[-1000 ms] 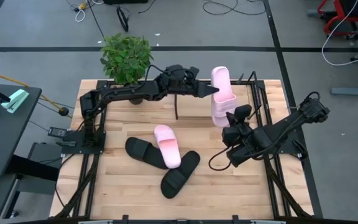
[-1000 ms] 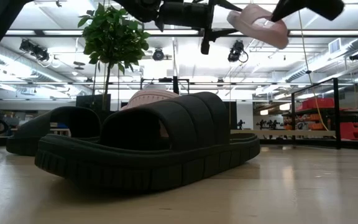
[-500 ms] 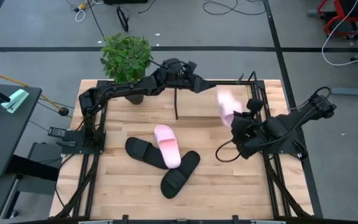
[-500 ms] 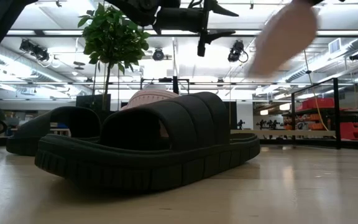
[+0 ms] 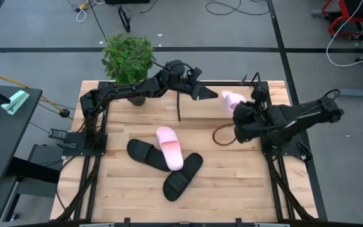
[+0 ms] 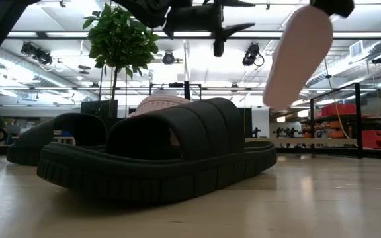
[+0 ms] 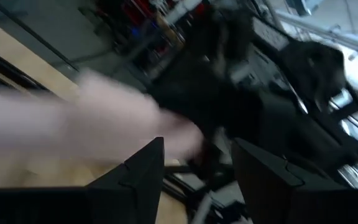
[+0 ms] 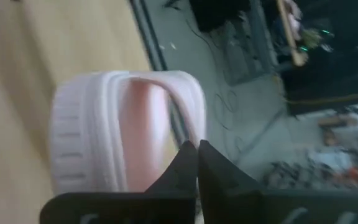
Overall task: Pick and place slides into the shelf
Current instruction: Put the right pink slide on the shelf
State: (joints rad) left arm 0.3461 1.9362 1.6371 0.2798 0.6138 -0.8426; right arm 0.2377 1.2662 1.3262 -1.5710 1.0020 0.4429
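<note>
A pale pink slide hangs in the air at the table's far right, held by my right gripper. In the low view the pink slide stands almost on end, sole showing. My left gripper hovers open just left of it, touching nothing. The second pink slide lies at mid-table, resting partly on a black slide. The other black slide lies nearer. The shelf is a thin black rod frame along the far edge. My right gripper is shut on the pink slide's wide strap, at the side where it comes down toward the sole. The two fingers pinch that edge between them. The slide is lifted clear and hangs steeply tilted below the gripper.
A potted plant stands at the far left corner. A loose cable loop hangs from the right arm. The black arm rails run along both table sides. Bare wood shows on the near right part of the table.
My left gripper has stayed nearly in place beside the pink slide. My right gripper has moved toward the far edge and turned. The slide it carries has tipped from lying lengthwise to hanging almost on end.
</note>
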